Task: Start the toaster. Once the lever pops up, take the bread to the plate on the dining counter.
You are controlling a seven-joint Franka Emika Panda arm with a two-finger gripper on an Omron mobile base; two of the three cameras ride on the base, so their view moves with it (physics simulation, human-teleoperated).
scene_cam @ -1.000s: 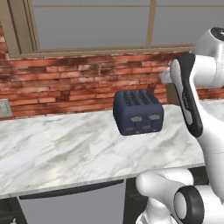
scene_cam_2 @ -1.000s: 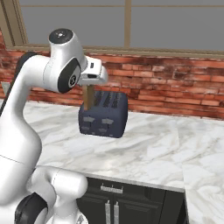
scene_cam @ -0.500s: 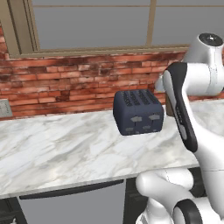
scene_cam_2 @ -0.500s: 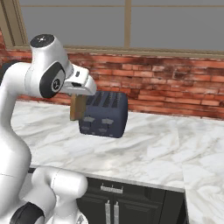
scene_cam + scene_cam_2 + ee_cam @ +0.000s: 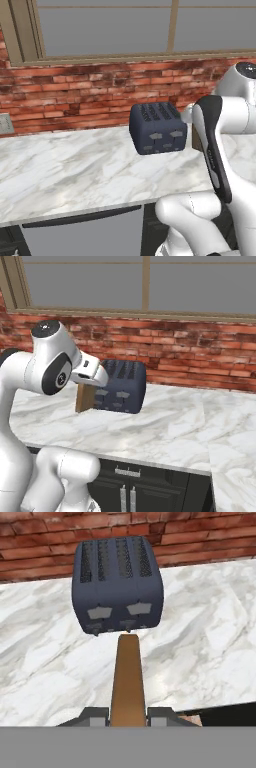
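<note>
While the pincer (image 5: 128, 713) is pressed together on the bread (image 5: 127, 679), its two dark finger tips (image 5: 95, 714) sit tight against either face of the slice near its lower end in the hand view. The slice stands on edge between them, a thin tan strip running up from the fingers toward the toaster (image 5: 117, 582), and its far end lies just short of the toaster's front face, below the pale levers; whether it touches cannot be told. From the right base view the bread (image 5: 85, 398) hangs upright under the white wrist, just beside the toaster (image 5: 121, 387) and above the bench (image 5: 190, 426), not resting on it. From the left base view a sliver of the bread (image 5: 196, 139) shows behind the dark forearm, beside the toaster (image 5: 157, 128). The toaster stands toward the back edge of the marbled bench (image 5: 65, 170), close to the brick wall (image 5: 75, 95), its top slots empty.
</note>
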